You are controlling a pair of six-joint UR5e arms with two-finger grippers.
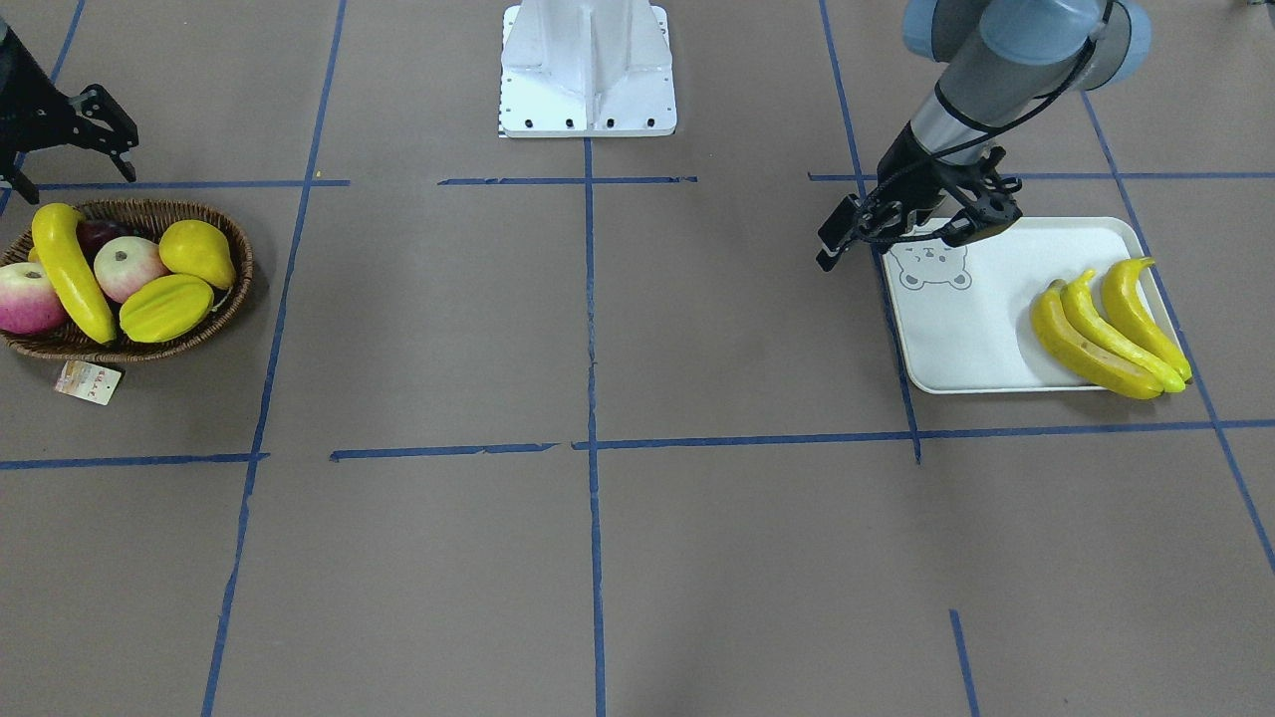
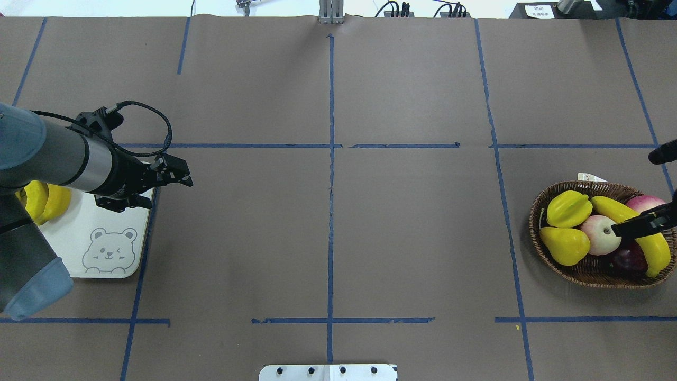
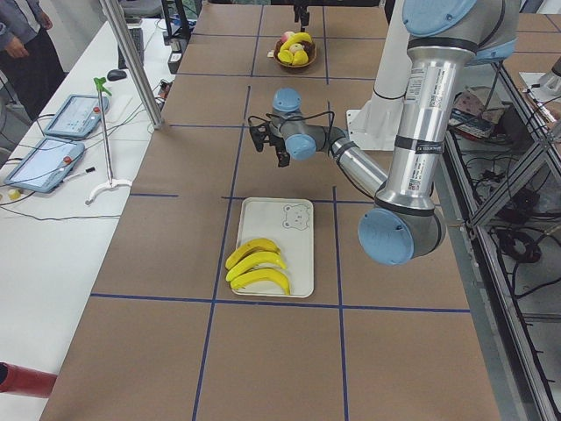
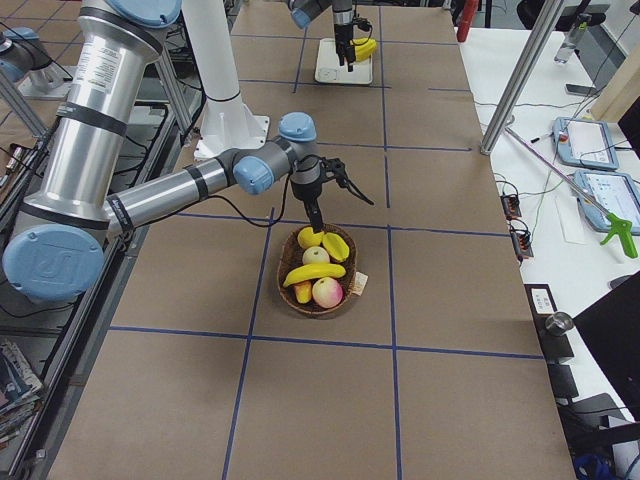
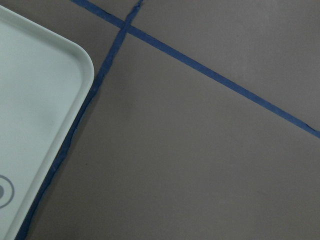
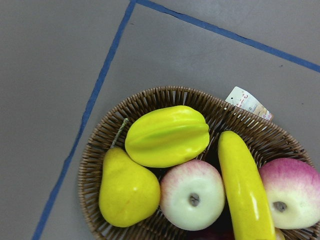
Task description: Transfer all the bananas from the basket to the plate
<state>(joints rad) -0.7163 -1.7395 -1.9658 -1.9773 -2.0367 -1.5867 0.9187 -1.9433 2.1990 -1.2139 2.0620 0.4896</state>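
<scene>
Three bananas [image 1: 1106, 329] lie side by side on the off-white bear-print plate [image 1: 976, 339], at the end away from the bear face. One more banana [image 1: 70, 274] rests in the wicker basket [image 1: 244, 269], also seen in the right wrist view as the banana [image 6: 245, 190]. My left gripper [image 2: 170, 191] hovers open and empty over the table just beside the plate. My right gripper [image 1: 75, 164] hangs open and empty above the basket's [image 2: 537, 211] robot-side edge, one finger over the banana [image 2: 653, 246].
The basket also holds a yellow pear [image 1: 199, 249], a ridged yellow fruit [image 1: 164, 307], two pink apples [image 1: 129, 267] and a dark red fruit. A paper tag [image 1: 88, 381] lies by its rim. The robot base [image 1: 588, 70] stands mid-table. Blue tape lines cross the brown table.
</scene>
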